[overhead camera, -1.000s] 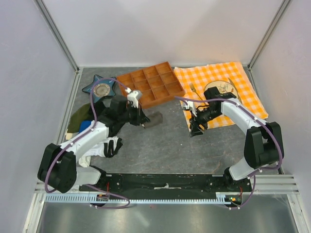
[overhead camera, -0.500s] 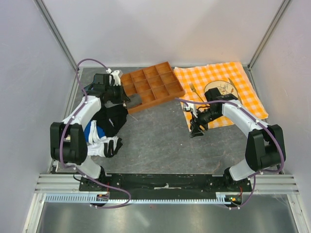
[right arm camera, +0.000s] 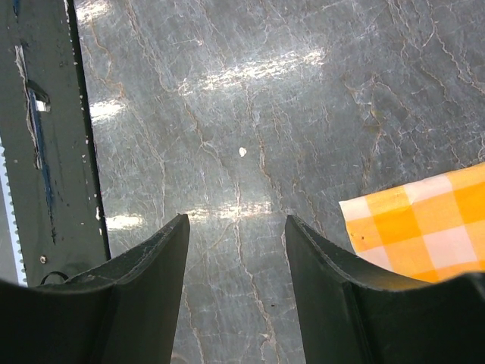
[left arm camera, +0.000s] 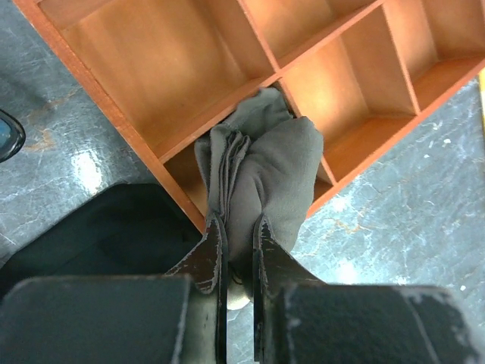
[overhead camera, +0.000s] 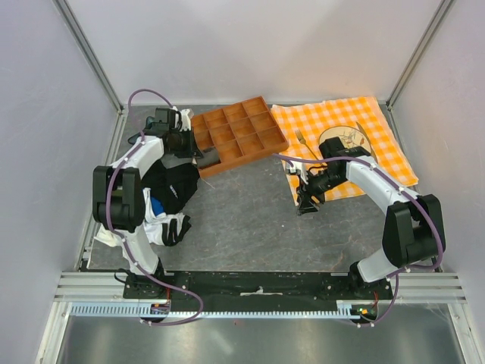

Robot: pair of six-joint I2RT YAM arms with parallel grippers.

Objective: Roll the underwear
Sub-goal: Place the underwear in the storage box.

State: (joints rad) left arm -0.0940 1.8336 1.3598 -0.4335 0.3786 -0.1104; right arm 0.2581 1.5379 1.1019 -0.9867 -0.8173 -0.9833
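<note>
The underwear [left arm camera: 261, 171] is a rolled charcoal-grey bundle with a brownish tinge. My left gripper [left arm camera: 237, 227] is shut on its near end, and its far end rests in the front-left compartment of the wooden tray [left arm camera: 144, 76]. In the top view the left gripper [overhead camera: 195, 149] is at the tray's [overhead camera: 236, 133] left front corner, and the underwear [overhead camera: 210, 156] shows as a small dark patch there. My right gripper [right arm camera: 236, 227] is open and empty above bare grey table, beside the checked cloth's corner [right arm camera: 420, 227]. In the top view the right gripper [overhead camera: 305, 202] hangs at that cloth's front-left edge.
A jet-black garment [overhead camera: 173, 186] lies left of centre, with a white-and-black cloth piece [overhead camera: 168, 227] in front of it. An orange checked cloth [overhead camera: 348, 121] with a plate [overhead camera: 342, 142] and fork lies at the back right. A blue star-shaped dish edge [overhead camera: 144, 136] shows behind the left arm.
My left gripper has carried the underwear from the table centre back and left to the tray's front-left compartment. The right arm has hardly moved.
</note>
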